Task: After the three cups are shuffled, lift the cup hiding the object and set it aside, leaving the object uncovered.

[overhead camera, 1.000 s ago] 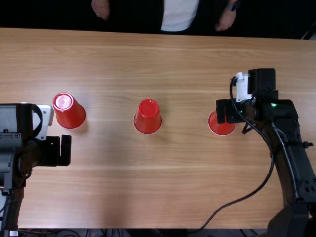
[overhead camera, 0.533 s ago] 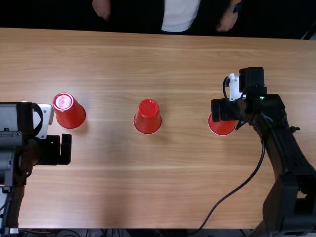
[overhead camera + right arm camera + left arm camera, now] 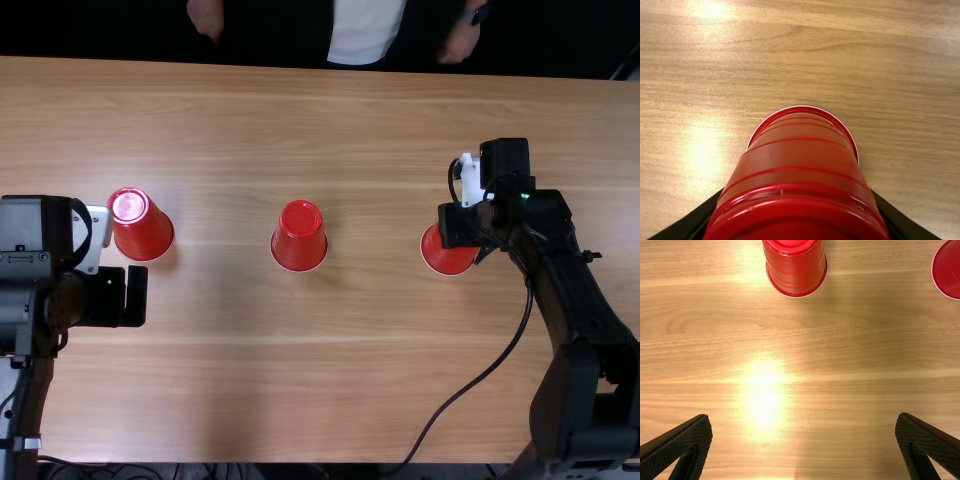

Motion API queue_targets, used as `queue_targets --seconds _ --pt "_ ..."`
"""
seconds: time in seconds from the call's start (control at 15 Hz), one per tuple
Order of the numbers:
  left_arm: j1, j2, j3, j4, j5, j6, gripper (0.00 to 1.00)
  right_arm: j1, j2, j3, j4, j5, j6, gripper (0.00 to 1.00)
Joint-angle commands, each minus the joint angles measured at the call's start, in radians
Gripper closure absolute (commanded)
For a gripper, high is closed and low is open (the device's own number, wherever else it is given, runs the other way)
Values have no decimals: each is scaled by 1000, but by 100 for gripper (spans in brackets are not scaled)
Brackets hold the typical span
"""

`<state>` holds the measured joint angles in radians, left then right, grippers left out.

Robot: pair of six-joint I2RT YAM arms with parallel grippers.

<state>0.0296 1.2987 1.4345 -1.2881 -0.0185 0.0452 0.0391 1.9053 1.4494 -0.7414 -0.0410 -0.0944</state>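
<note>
Three red cups stand upside down in a row on the wooden table: the left cup (image 3: pixel 138 225), the middle cup (image 3: pixel 299 236) and the right cup (image 3: pixel 447 254). My right gripper (image 3: pixel 455 225) sits over the right cup, shut on it. In the right wrist view that right cup (image 3: pixel 800 185) rests on the table, with a black finger pressed to each side. My left gripper (image 3: pixel 125 297) is just near of the left cup and stands open. Its fingertips (image 3: pixel 677 450) are spread wide over bare wood, with the left cup (image 3: pixel 795 265) ahead. The object is hidden.
A person stands across the far edge of the table (image 3: pixel 320 75), hands off it. A black cable (image 3: pixel 500 365) trails from the right arm over the near right part. Wide bare wood lies between the cups and in front of them.
My right arm shifted a little left and turned at the wrist while its gripper stayed at the right cup. The left arm edged slightly forward. No cup moved.
</note>
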Motion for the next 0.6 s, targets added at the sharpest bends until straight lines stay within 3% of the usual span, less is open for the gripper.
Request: queue_targets --seconds 0.0,0.53 --pt "-7 -1 20 0 4 1 0 2 5 19 -3 -1 8 99" --pt "-3 -1 3 0 4 14 0 -13 -275 17 -3 2 6 100"
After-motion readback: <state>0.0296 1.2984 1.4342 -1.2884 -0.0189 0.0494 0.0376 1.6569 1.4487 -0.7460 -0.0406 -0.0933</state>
